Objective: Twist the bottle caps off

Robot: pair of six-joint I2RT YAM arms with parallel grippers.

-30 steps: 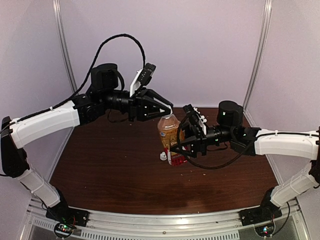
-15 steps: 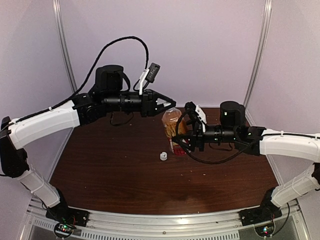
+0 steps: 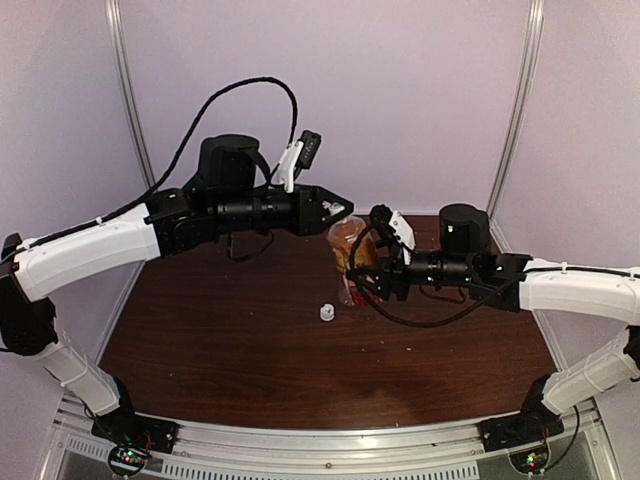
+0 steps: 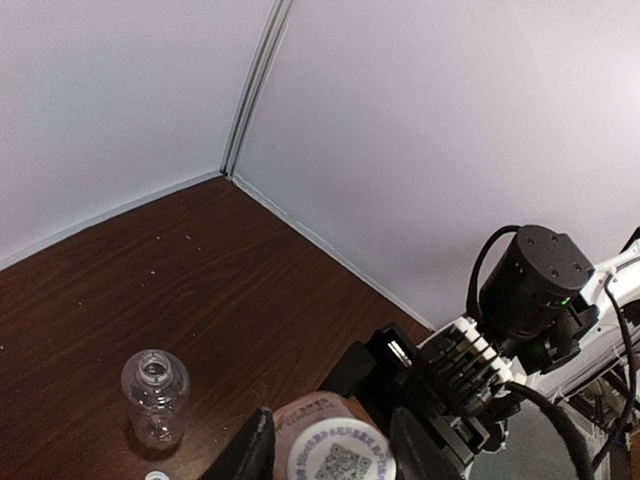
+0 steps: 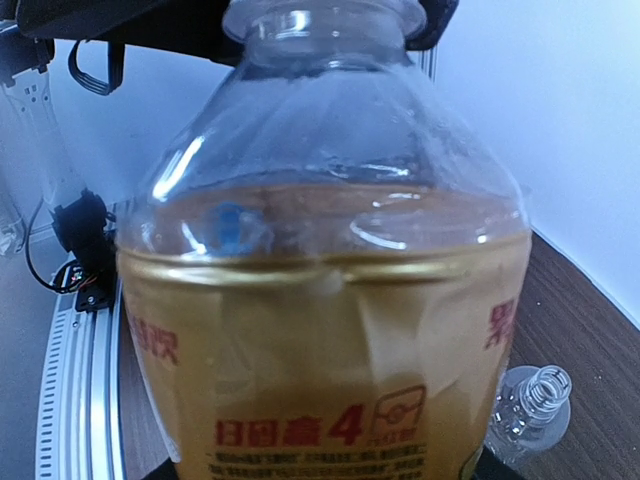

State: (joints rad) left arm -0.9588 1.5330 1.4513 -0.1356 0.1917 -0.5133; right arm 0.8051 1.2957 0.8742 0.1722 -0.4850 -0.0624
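The dark wooden counter (image 3: 230,340) fills the floor of a pale-walled booth, and both arms reach in over it and meet near the middle.

The amber bottle (image 5: 320,300) is the biggest thing there. It is upright, empty, and wears a gold and red label. The right gripper (image 3: 360,283) is clenched around its lower body from the right. Whether its base touches the counter cannot be told.

The left gripper (image 3: 343,211) hangs just above the bottle's neck. In the left wrist view its two fingers (image 4: 255,450) flank a white cap (image 4: 338,458) with a printed code on top, sitting right over the bottle's brown shoulder. Only thin slits show between fingers and cap, so I cannot tell if they pinch it or have let go, nor if the cap is screwed on.

The clear bottle (image 4: 155,395) stands upright on the counter, apart from the amber one, its mouth open and capless.

A loose cap (image 3: 327,313) lies on the counter just left of the amber bottle's base.
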